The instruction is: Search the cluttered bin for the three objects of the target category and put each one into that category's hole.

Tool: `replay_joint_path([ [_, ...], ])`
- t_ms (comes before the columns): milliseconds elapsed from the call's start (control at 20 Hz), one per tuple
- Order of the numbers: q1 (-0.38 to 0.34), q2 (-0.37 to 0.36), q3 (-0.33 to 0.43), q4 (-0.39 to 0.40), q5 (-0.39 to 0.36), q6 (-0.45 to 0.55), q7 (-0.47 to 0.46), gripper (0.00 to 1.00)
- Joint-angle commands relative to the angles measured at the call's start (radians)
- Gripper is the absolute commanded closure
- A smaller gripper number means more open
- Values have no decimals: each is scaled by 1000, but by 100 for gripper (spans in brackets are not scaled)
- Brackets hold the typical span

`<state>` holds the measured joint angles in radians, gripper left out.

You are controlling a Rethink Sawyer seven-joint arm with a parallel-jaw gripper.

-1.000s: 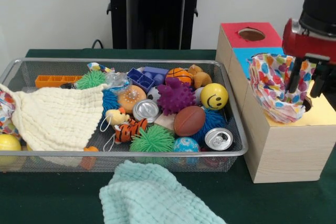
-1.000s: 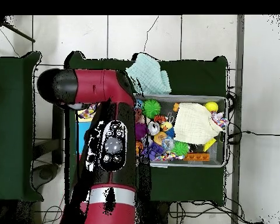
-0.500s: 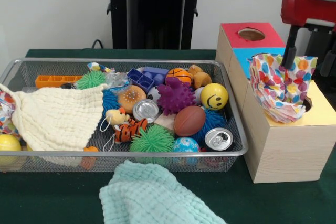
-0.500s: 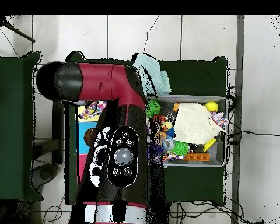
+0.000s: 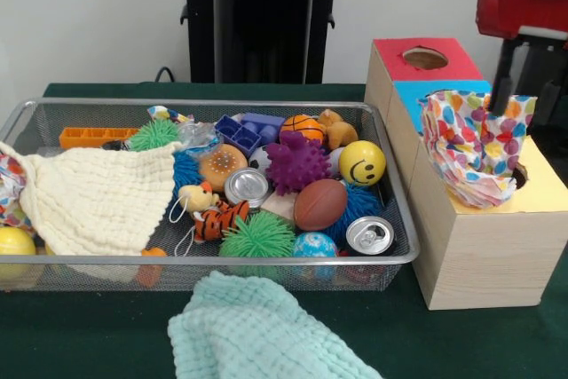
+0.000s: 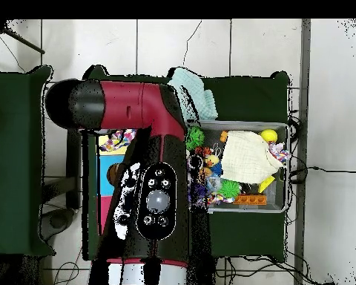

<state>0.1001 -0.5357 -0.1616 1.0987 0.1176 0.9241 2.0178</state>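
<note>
A polka-dot cloth point(image 5: 470, 144) stands bunched on the yellow box point(image 5: 541, 188), with its lower part in that box's hole. My gripper point(image 5: 525, 99) hangs just above and behind it, open, holding nothing; its left finger point(image 5: 500, 77) shows against the cloth's top edge. A cream cloth point(image 5: 98, 197) lies over the left part of the wire bin point(image 5: 266, 261). A mint cloth point(image 5: 257, 330) lies on the table in front of the bin. In the overhead view my arm point(image 6: 155, 200) hides the gripper, and the polka-dot cloth point(image 6: 119, 139) peeks out beside it.
A red box point(image 5: 424, 58) and a blue box point(image 5: 410, 93) stand behind the yellow one. The bin holds balls, cans, spiky toys, an orange tray point(image 5: 89, 137) and a patterned cloth point(image 5: 9, 188) at its left end.
My gripper has let go of the polka-dot cloth and risen off it, leaving the cloth slumped in the yellow box's hole. The bin's contents have not moved.
</note>
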Motion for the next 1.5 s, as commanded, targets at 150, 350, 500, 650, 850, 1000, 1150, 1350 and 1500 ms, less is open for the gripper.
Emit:
replay_joint_path([
  [150, -29, 20, 93, 135, -16, -41, 32, 100],
  [350, -24, 19, 84, 138, -25, -43, 37, 100],
  [500, -30, 12, 89, 147, -25, -51, 25, 100],
  [650, -27, -7, 83, 164, -9, -45, 56, 100],
  [850, -32, -20, 55, 176, -39, -74, 47, 100],
  [1000, -64, -16, 79, 223, -48, -145, 3, 100],
  [1150, -70, -12, 90, 242, -61, -158, -23, 100],
  [1350, -59, 6, 98, 234, -103, -148, -73, 100],
  [1500, -60, 6, 108, 263, -119, -218, -58, 100],
])
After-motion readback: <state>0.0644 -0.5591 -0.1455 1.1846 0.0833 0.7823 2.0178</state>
